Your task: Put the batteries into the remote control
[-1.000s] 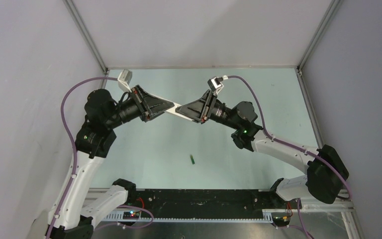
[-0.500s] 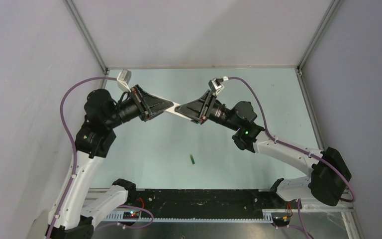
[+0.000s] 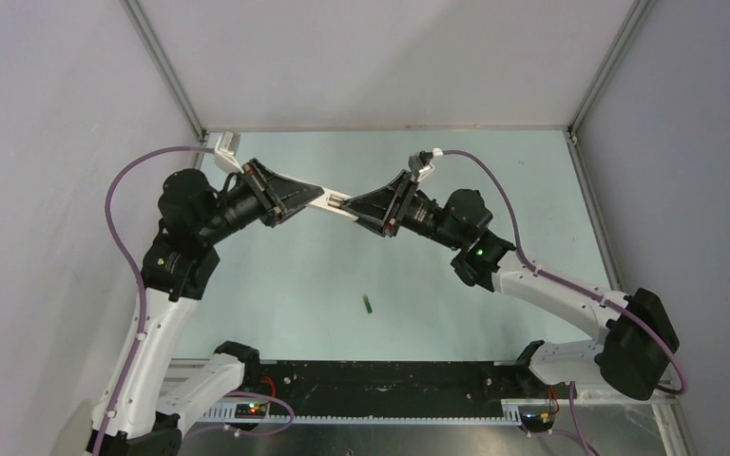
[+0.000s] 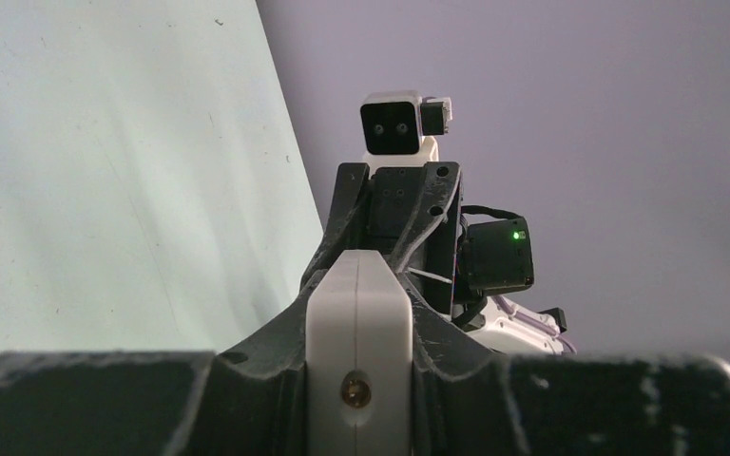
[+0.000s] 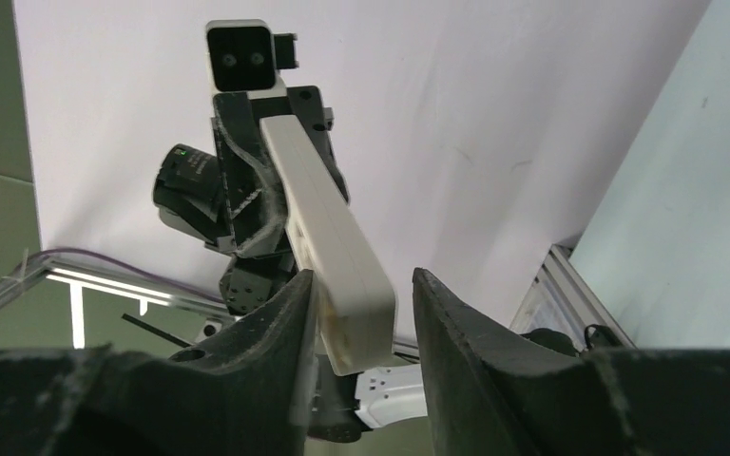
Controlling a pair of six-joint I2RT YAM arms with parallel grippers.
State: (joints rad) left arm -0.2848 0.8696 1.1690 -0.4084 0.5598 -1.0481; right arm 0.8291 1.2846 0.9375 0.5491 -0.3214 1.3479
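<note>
The white remote control (image 3: 335,200) hangs in the air between my two grippers, above the middle of the table. My left gripper (image 3: 319,198) is shut on one end of it; in the left wrist view the remote (image 4: 358,313) sits clamped between both fingers of my left gripper (image 4: 358,385). My right gripper (image 3: 351,204) is open around the other end. In the right wrist view the remote (image 5: 328,228) lies against the left finger (image 5: 290,313), with a gap to the right one. A green battery (image 3: 367,304) lies on the table below. The blackish battery is not visible.
The pale green table (image 3: 494,171) is fenced by grey walls and aluminium posts (image 3: 166,71). A black rail (image 3: 380,380) runs along the near edge between the arm bases. Purple cables (image 3: 119,218) loop off both wrists.
The left gripper and the remote have shifted a little to the left, and the wrists have turned slightly. The green battery has not moved.
</note>
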